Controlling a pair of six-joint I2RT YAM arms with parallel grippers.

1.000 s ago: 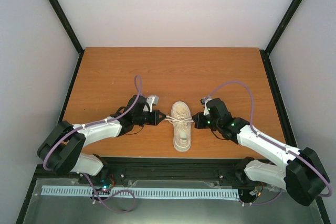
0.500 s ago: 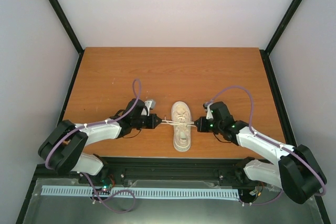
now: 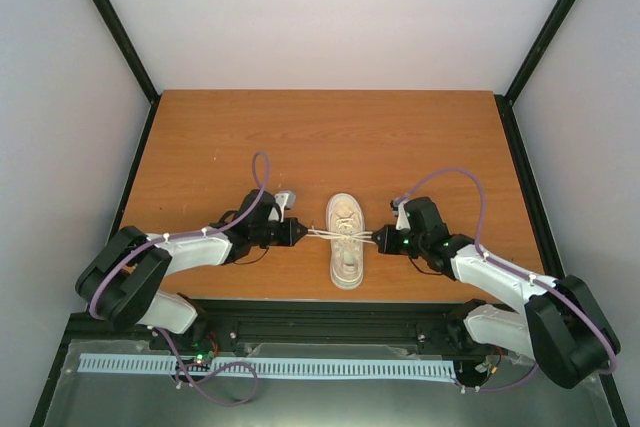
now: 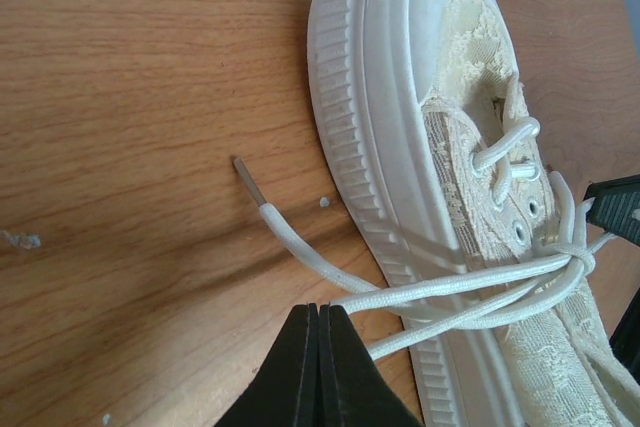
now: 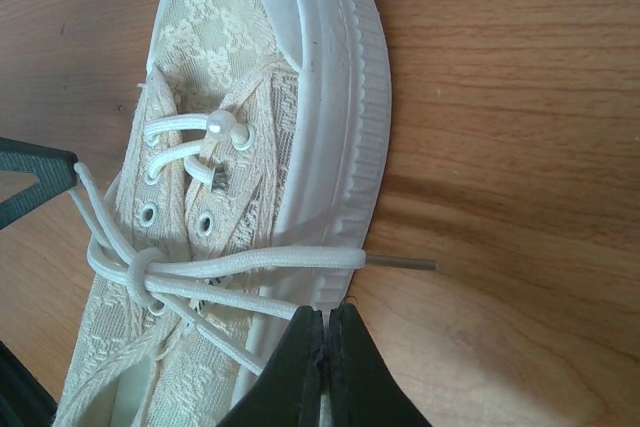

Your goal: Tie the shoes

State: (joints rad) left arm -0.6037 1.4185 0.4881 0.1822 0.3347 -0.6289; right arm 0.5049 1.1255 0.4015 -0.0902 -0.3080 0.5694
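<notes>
The cream sneaker [image 3: 346,239] lies in the middle of the table, toe toward the far side. Its white laces [image 3: 340,235] are stretched sideways from a knot [image 4: 574,253] over the tongue. My left gripper [image 3: 300,233] is just left of the shoe, shut on a lace loop [image 4: 440,293] at its tip [image 4: 320,309]. My right gripper [image 3: 377,240] is just right of the shoe, shut on a lace loop [image 5: 250,299] at its tip [image 5: 326,313]. The knot also shows in the right wrist view [image 5: 142,269]. One free lace end [image 4: 262,205] lies on the wood at the left, another [image 5: 400,263] at the right.
The wooden table [image 3: 330,137] is enclosed by white walls with black corner posts. A black rail [image 3: 330,312] runs along the near edge by the arm bases. Purple cables loop over both arms.
Both grippers have drawn apart from the shoe and slightly toward the near edge. The laces between them have pulled straighter and the knot has tightened.
</notes>
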